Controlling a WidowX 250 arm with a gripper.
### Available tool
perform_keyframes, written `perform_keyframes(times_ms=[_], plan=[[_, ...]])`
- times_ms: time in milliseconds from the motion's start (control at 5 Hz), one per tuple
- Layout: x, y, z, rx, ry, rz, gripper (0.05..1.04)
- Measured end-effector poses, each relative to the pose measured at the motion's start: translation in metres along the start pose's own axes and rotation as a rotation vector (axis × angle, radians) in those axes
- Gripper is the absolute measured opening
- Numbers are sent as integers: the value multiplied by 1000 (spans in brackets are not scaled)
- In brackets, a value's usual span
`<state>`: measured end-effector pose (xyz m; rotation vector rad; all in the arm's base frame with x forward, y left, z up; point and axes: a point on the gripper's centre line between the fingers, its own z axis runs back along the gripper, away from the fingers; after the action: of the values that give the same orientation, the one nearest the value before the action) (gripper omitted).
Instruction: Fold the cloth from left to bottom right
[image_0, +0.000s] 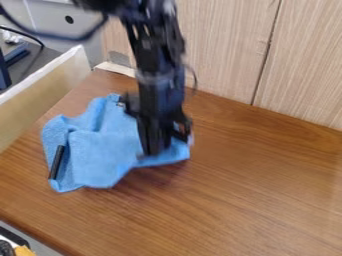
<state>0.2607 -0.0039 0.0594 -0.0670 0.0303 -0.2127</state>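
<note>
Wooden bench (254, 200) carries the rumpled blue cloth (100, 150) left of centre; the claw (155, 150) is at its right part — opening and grip I can't tell. Folding seems underway; next, a secured edge should go bottom right.

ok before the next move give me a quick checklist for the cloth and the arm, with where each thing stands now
1. Blue cloth lying on the wooden tabletop: ok
2. Cloth smooth and flat: not ok, it is rumpled, with raised creases
3. Cloth free of loose items: not ok, a black stick lies on its left part
4. Gripper at the cloth's left side, where the fold should start: not ok, it is down at the right part
5. Cloth gripped: cannot tell
</note>
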Motion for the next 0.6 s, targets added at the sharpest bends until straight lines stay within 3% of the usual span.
perform_keyframes(times_ms=[200,600], plan=[[23,29,17,6,-32,88,69],[52,97,0,-4,24,269,69]])
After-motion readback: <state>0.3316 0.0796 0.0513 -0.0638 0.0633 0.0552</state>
